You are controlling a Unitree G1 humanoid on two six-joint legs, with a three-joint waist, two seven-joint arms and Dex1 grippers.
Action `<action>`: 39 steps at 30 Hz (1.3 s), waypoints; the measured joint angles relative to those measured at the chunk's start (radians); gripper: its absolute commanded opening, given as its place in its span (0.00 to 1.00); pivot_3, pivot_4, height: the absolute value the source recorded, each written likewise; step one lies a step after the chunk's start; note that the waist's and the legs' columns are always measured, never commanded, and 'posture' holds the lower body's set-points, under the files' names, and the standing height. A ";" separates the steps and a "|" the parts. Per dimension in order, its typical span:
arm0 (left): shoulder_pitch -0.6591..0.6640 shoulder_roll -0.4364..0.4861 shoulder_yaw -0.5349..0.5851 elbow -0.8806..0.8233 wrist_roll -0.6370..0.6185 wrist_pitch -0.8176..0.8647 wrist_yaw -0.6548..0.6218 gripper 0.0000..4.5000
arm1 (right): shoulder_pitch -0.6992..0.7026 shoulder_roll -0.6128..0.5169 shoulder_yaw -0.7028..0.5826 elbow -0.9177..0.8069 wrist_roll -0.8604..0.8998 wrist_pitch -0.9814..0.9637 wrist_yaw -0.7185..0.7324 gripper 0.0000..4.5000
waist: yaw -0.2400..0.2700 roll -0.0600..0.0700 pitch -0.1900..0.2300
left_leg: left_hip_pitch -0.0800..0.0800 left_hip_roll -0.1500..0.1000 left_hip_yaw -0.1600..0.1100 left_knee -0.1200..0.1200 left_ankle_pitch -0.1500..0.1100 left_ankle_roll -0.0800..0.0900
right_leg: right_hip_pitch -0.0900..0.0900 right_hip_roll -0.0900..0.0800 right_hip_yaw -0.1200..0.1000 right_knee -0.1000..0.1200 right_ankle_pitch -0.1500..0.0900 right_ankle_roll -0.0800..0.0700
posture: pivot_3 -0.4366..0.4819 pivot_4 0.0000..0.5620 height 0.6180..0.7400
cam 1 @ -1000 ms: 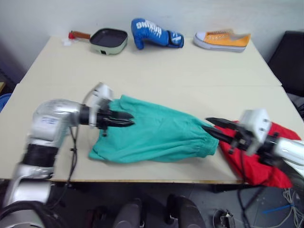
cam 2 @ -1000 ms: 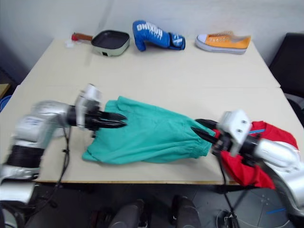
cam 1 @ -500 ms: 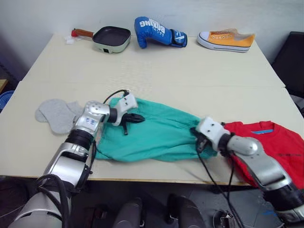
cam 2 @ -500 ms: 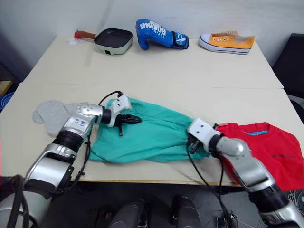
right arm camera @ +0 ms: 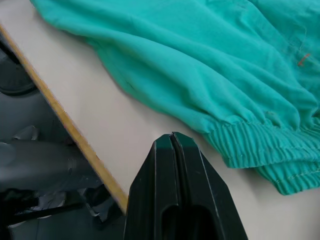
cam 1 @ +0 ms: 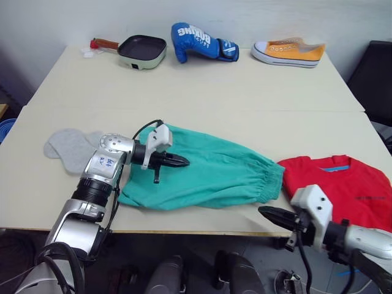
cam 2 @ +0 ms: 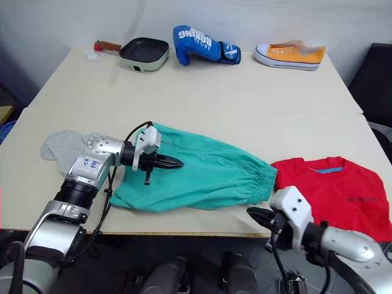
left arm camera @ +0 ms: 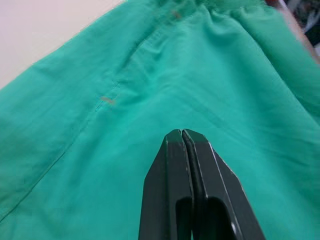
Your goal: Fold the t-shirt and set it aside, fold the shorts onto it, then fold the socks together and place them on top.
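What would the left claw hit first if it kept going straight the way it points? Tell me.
Probably the shorts. The left claw, shut, points along the teal fabric toward the gathered waistband, low over the cloth. How high it hangs is unclear, so it may skim the surface before it catches a fold.

Pan (cam 1: 141, 51), boxing glove (cam 1: 199, 43), yellow sneaker (cam 1: 288, 52) line the table's (cam 1: 245, 92) far edge.

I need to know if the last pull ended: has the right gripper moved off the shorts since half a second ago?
Yes. The right gripper was at the waistband of the shorts; now it is back just inside the table front edge, shut and empty.
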 measured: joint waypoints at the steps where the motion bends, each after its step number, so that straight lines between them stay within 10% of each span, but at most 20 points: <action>1: 0.002 -0.005 -0.013 0.012 0.020 -0.013 0.009 0.01 | -0.034 0.024 0.044 0.022 -0.025 0.010 -0.038 0.00 | -0.001 0.000 0.000 | 0.000 0.000 0.000 -0.001 0.000 0.000 | 0.000 0.000 0.000 0.000 0.000 -0.001 | 0.48 0.27 1.00; 8: 0.017 -0.032 -0.037 0.054 0.079 -0.100 0.037 0.01 | -0.010 0.149 0.055 0.069 0.018 0.115 -0.151 0.00 | 0.013 0.000 0.000 | -0.004 0.000 -0.001 -0.001 0.000 -0.001 | -0.003 0.000 -0.002 0.004 -0.002 -0.003 | 0.48 0.27 1.00; 15: 0.034 -0.051 -0.011 0.030 0.038 -0.068 0.026 0.00 | 0.232 0.264 -0.182 -0.019 0.535 0.212 -0.320 0.52 | 0.009 0.000 0.000 | -0.004 0.001 -0.002 -0.001 0.001 0.000 | -0.003 0.000 -0.002 0.003 -0.001 -0.001 | 0.48 0.27 1.00; 21: 0.035 -0.051 0.005 0.021 0.028 -0.050 0.017 0.00 | 0.256 0.316 -0.125 0.027 1.039 0.060 -0.726 0.99 | -0.001 0.000 0.000 | 0.000 0.001 -0.001 -0.002 0.000 0.000 | -0.001 0.000 0.001 0.000 -0.001 -0.002 | 0.48 0.27 1.00; 35: -0.007 -0.087 0.002 0.038 0.060 -0.075 0.048 0.00 | -0.107 0.377 0.092 0.307 1.233 -0.128 -1.022 1.00 | -0.013 -0.006 -0.003 | 0.001 0.001 -0.001 -0.003 0.001 0.001 | -0.001 0.000 0.002 0.000 -0.001 -0.002 | 0.48 0.27 1.00; 39: -0.017 -0.119 0.002 0.070 0.078 -0.077 0.090 0.00 | -0.233 0.393 0.122 0.398 1.170 -0.128 -1.026 0.78 | -0.022 -0.006 -0.003 | 0.000 0.001 -0.001 -0.003 0.001 0.001 | -0.002 0.000 0.001 0.001 -0.001 -0.002 | 0.48 0.27 1.00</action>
